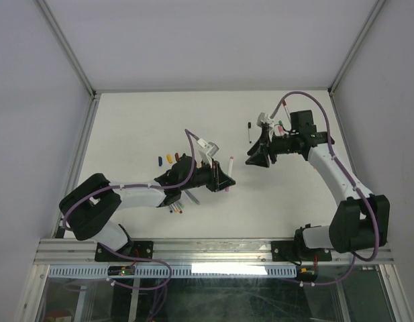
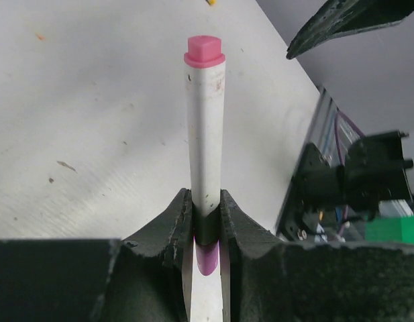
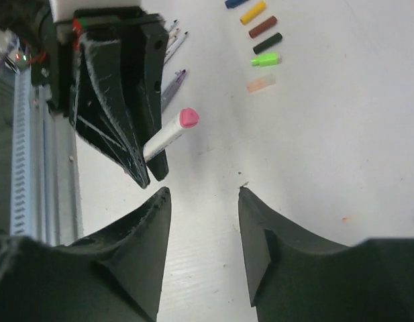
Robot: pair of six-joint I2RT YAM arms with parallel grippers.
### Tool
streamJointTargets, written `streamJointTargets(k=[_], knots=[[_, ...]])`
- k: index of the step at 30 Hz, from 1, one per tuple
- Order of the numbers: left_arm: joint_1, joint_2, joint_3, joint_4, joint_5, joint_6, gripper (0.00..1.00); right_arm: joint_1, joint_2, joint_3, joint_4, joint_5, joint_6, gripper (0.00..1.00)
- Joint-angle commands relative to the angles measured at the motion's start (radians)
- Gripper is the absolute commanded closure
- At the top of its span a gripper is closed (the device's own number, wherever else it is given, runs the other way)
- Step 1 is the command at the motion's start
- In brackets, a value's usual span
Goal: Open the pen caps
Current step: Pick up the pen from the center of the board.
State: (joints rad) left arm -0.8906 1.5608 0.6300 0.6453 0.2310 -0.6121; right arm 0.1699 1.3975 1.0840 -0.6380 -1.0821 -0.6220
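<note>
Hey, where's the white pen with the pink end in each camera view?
Top external: white pen just right of centre, pointing up-picture.
Left wrist: pen dead centre, standing up from the left gripper.
Right wrist: pen left of centre, slanting up-right.
Shared landmark: the left gripper clamped on it, visible in all three.

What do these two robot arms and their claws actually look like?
Both the left arm and right arm have white links and bulky black joints, with a purple cable looping along each. The left gripper and right gripper have black, wedge-shaped, scuffed fingers.
</note>
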Motion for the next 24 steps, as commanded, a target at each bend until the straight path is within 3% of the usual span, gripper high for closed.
streamJointTargets(k=[1,6,9,14,24], knots=[[-0.003,-0.086,0.009,-0.190,0.174,0.182,0.95,0.013,-0.139,-0.077,-0.189,-0.076,-0.560,0.49],[0.018,-0.064,0.078,-0.366,0.319,0.245,0.98,0.026,-0.285,-0.179,-0.287,-0.061,-1.033,0.25],[0.025,-0.012,0.139,-0.450,0.411,0.269,1.00,0.050,-0.249,-0.130,-0.421,-0.041,-1.244,0.24],[0.025,0.063,0.209,-0.502,0.467,0.288,1.00,0.208,-0.238,-0.135,-0.339,0.121,-1.224,0.24],[0.025,0.128,0.265,-0.525,0.544,0.293,0.99,0.505,-0.205,-0.213,-0.148,0.506,-1.142,0.38]])
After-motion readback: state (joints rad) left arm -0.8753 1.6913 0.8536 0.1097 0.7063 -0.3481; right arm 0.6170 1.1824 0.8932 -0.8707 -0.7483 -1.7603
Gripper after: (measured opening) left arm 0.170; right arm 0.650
